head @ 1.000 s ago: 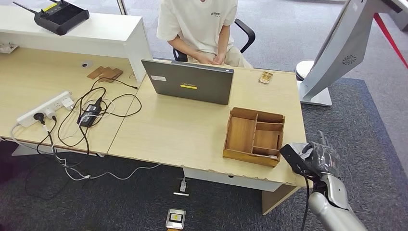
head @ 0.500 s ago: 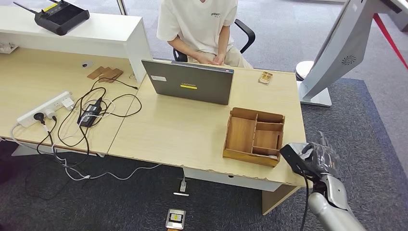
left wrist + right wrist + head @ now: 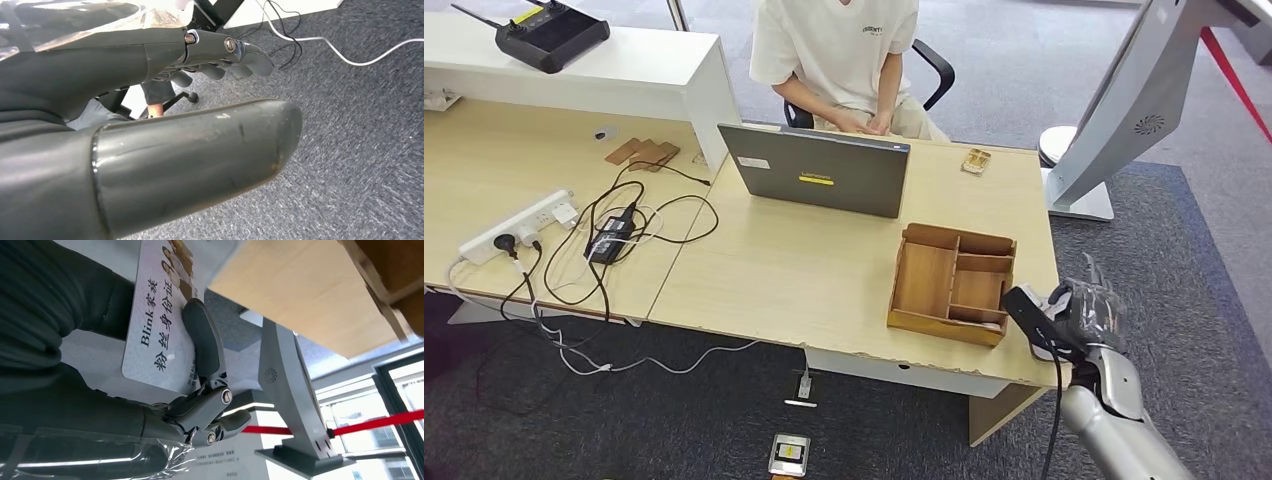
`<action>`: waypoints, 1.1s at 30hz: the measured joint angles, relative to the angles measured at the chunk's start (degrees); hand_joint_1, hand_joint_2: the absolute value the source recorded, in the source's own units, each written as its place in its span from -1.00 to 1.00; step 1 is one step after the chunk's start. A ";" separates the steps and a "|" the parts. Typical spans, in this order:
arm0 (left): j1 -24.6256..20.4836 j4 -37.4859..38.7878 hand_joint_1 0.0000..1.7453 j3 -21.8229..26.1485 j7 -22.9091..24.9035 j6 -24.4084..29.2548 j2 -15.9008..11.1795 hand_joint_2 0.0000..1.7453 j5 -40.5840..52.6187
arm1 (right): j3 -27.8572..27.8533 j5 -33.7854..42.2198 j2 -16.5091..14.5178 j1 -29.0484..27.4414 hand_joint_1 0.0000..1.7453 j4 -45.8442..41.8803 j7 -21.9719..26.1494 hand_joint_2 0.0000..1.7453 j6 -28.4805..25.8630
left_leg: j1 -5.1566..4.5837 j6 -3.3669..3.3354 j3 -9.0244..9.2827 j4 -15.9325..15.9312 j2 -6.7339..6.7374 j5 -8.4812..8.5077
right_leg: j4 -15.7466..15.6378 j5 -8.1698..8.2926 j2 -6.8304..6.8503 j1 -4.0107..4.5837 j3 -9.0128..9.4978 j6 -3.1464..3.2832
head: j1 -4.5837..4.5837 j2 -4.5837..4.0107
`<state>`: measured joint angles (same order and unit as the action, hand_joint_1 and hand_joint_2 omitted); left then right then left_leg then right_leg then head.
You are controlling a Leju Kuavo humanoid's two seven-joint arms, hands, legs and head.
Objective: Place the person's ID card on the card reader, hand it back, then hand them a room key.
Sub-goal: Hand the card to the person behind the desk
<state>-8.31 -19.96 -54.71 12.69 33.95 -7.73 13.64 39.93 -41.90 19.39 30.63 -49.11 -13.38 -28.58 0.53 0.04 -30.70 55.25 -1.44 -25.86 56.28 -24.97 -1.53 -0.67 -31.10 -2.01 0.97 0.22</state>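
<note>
I see the ID card (image 3: 162, 335) clamped in my right hand (image 3: 1084, 318) at the lower right of the head view, off the table's (image 3: 824, 270) right front corner. Just left of it sits the wooden organizer tray (image 3: 953, 283); a laptop (image 3: 816, 170) stands at centre, with the seated person (image 3: 844, 60) behind at the top. My left hand (image 3: 210, 55) hangs over carpet, fingers loosely extended, holding nothing.
</note>
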 joint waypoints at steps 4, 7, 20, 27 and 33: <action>-0.46 0.00 -1.00 -0.08 0.01 -0.60 0.01 -1.00 0.17 | -0.52 -1.82 1.27 3.03 0.93 -4.11 -1.27 1.00 1.18 | 0.00 0.00 0.01 0.00 0.00 0.00 | -0.01 0.02 0.00 -0.03 0.00 -0.02 | 0.01 0.00; -0.71 0.00 -1.00 -0.13 0.01 -0.87 0.01 -1.00 0.22 | -0.80 -3.13 1.99 5.00 0.94 -7.58 -2.00 1.00 2.05 | -0.01 0.00 0.01 0.00 0.00 0.00 | 0.00 0.02 0.00 -0.03 0.00 -0.03 | 0.00 0.00; -2.79 -0.02 -1.00 -1.03 0.49 -3.23 0.10 -1.00 2.88 | -0.02 -4.68 1.92 12.58 0.98 -15.38 -2.79 1.00 7.42 | 0.00 0.00 -0.01 0.00 -0.01 0.00 | 0.00 0.03 0.00 -0.02 0.00 -0.03 | 0.01 0.00; -4.78 -0.02 -1.00 -1.80 0.98 -5.49 0.47 -1.00 5.29 | 2.09 -4.14 -1.57 16.81 0.99 -12.86 -1.59 1.00 11.67 | 0.01 0.00 -0.03 0.00 0.00 0.01 | 0.04 0.03 0.00 -0.02 -0.01 -0.04 | 0.00 0.00; -5.95 -0.04 -1.00 -2.07 1.02 -6.84 0.82 -1.00 7.29 | 4.32 -2.12 -7.06 22.16 0.98 -5.76 0.03 1.00 13.12 | 0.02 0.01 -0.04 0.00 -0.03 0.01 | 0.06 0.03 0.01 -0.01 -0.04 -0.04 | 0.00 0.00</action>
<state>-14.26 -19.99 -56.78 13.71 27.11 -6.91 20.93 44.25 -44.03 12.32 52.80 -54.87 -13.35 -15.46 0.55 0.05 -30.74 55.25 -1.47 -25.85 56.35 -24.94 -1.53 -0.69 -31.14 -2.05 0.97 0.22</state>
